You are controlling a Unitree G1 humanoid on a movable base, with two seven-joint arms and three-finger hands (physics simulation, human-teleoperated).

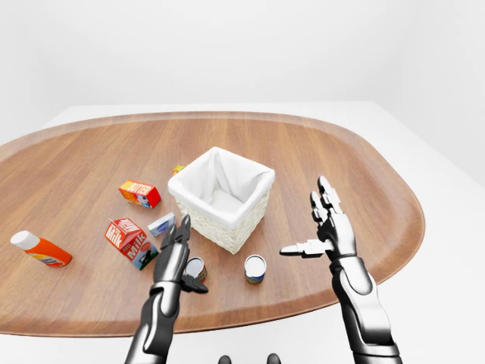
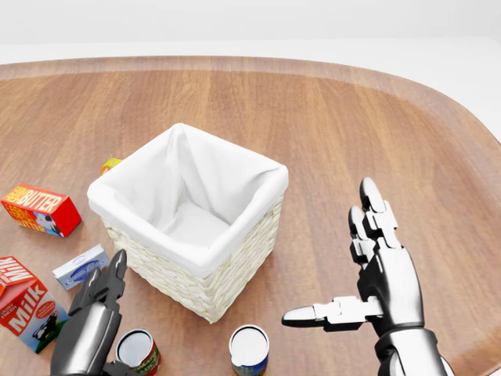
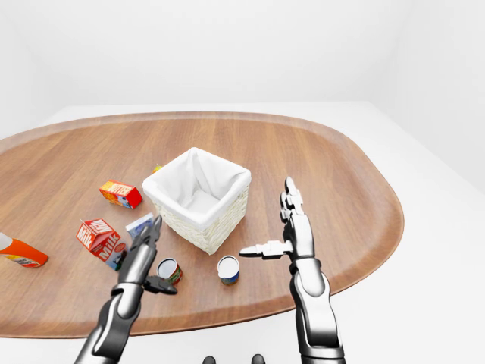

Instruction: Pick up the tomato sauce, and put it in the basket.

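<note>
- The table (image 1: 91,155) is big, round-edged and made of smooth brown wood with long stripes in it.
- The basket (image 2: 205,276) is a square box woven from pale straw. A soft white cloth lines the inside and folds over the rim.
- The tomato sauce (image 2: 138,350) is a small round tin with a red label and a shiny silver top. It stands upright on the table near the bottom of the head view, close to the basket but not touching it.
- The left hand (image 2: 92,329) is shiny grey metal. Its fingers are close together and point up, and it sits just beside the tomato sauce tin on the tin's left. The thumb reaches toward the tin, but I cannot tell if it touches.
- The right hand (image 2: 374,270) is also shiny metal. It is spread wide, with two fingers up and the thumb sticking out to the left. It holds nothing.
- Another tin (image 2: 249,348), with a blue label, stands between the two hands.
- A milk carton (image 2: 23,301), a red butter box (image 2: 41,209) and a small blue and white box (image 2: 81,266) lie left of the basket.
- An orange bottle (image 1: 42,249) with a white cap lies on its side, far left.
- Something small and yellow (image 2: 109,165) peeks out behind the basket.
</note>
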